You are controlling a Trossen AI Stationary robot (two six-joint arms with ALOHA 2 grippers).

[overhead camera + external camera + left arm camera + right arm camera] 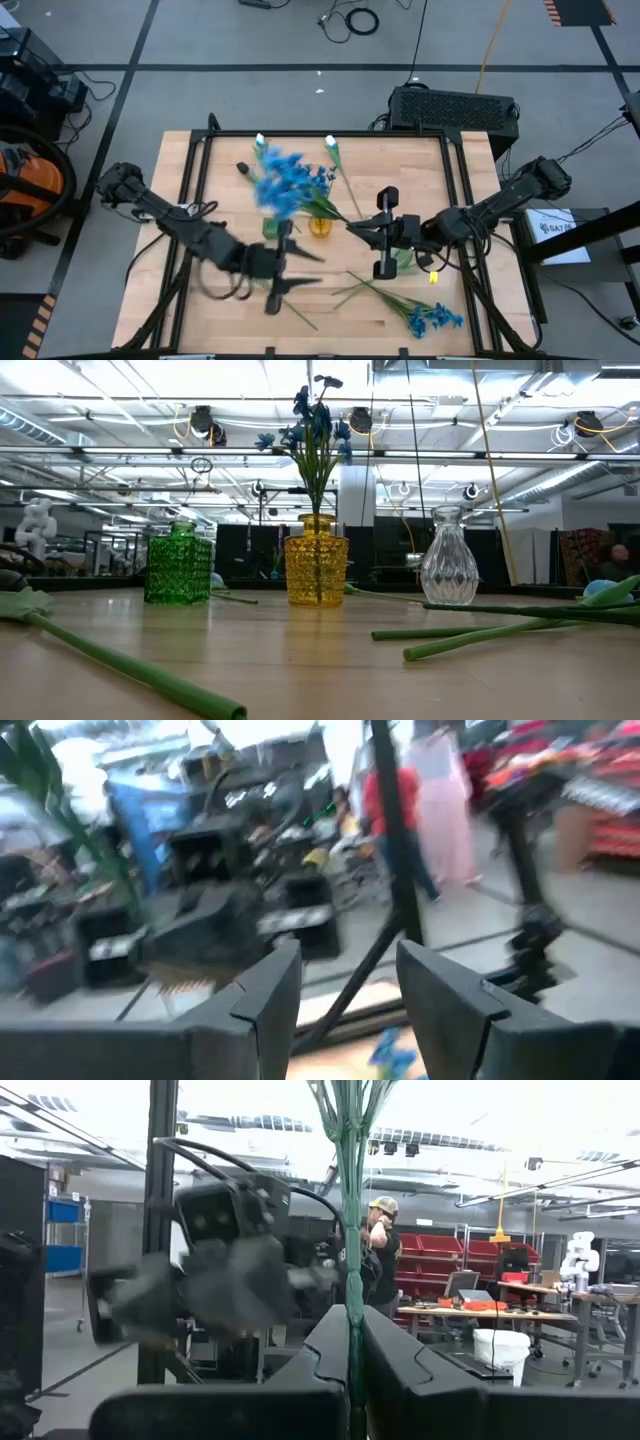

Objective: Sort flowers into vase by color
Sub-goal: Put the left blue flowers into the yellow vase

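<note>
My right gripper (356, 228) is over the middle of the table, shut on a bunch of blue flowers (278, 182) whose heads are blurred above the green vase (180, 565). Other blue flowers (315, 420) stand with their stems in the yellow vase (317, 570). A clear vase (448, 560) stands to its right. My left gripper (308, 268) hangs open nearer the front edge, with nothing between its fingers (270, 1005). More blue flowers (435, 318) lie flat at the near right. My right gripper pinches a bundle of thin green stems (348, 1295) between its two fingers. The fingers come about level from the table's right side and lie across the stems. The bunch is lifted clear of the table, and its blue heads slant away toward the far left.
White tulip buds (260, 140) (330, 143) and a dark bud (242, 168) lie near the far edge. Loose green stems (500, 628) cross the table on the right and another stem (120, 665) on the near left. A person (380, 1250) stands in the room beyond.
</note>
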